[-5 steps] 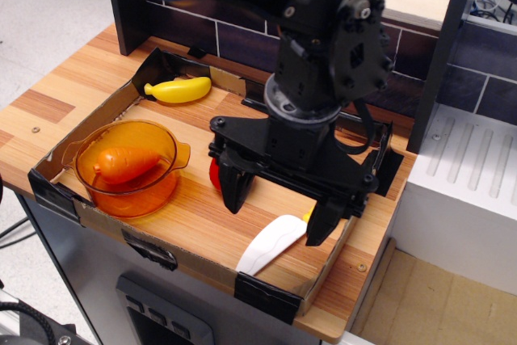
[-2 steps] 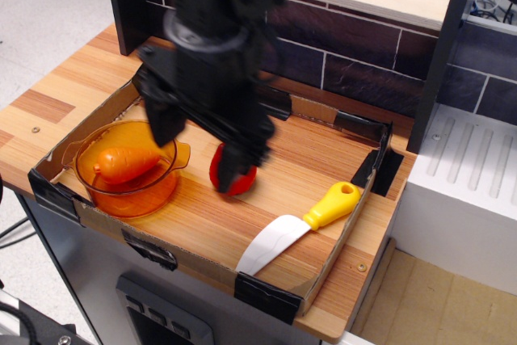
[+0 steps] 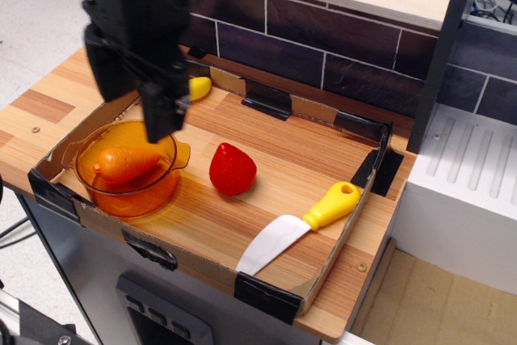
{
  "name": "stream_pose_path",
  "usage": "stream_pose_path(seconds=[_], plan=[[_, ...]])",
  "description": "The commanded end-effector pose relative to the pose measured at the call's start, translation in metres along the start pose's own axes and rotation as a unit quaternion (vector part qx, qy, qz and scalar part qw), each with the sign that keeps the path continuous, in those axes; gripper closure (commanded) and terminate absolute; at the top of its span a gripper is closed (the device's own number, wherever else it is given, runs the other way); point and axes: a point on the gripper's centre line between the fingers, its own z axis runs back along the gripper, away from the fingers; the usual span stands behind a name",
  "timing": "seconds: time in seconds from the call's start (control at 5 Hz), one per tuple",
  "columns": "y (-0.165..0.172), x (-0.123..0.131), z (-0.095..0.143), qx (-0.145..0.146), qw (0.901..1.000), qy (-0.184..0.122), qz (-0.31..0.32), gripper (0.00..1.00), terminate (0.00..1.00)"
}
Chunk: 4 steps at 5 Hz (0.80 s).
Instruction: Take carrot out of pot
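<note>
The orange toy carrot (image 3: 125,162) lies on its side inside the translucent orange pot (image 3: 109,195), which stands at the front left of a shallow cardboard tray. My black gripper (image 3: 136,107) hangs just above the pot's far rim, over the carrot. Its two fingers (image 3: 161,115) point down with a gap between them, open and holding nothing. The arm hides most of the far left corner of the tray.
A red toy strawberry (image 3: 233,169) lies right of the pot. A toy knife (image 3: 297,228) with a yellow handle lies at the front right. The tip of a yellow banana (image 3: 199,86) shows behind my gripper. The cardboard tray (image 3: 266,292) has low walls; a dark tiled wall stands behind.
My gripper has swung from the right side of the tray to the left, past the strawberry, and now hangs over the pot. The carrot and pot have not moved.
</note>
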Motion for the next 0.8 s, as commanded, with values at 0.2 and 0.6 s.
stream_pose_path(seconds=[0.2, 0.6], plan=[[0.039, 0.008, -0.040, -0.014, 0.9998, -0.012, -0.006, 0.00, 0.00], [0.034, 0.014, -0.072, -0.007, 1.0000, -0.005, 0.002, 0.00, 0.00]])
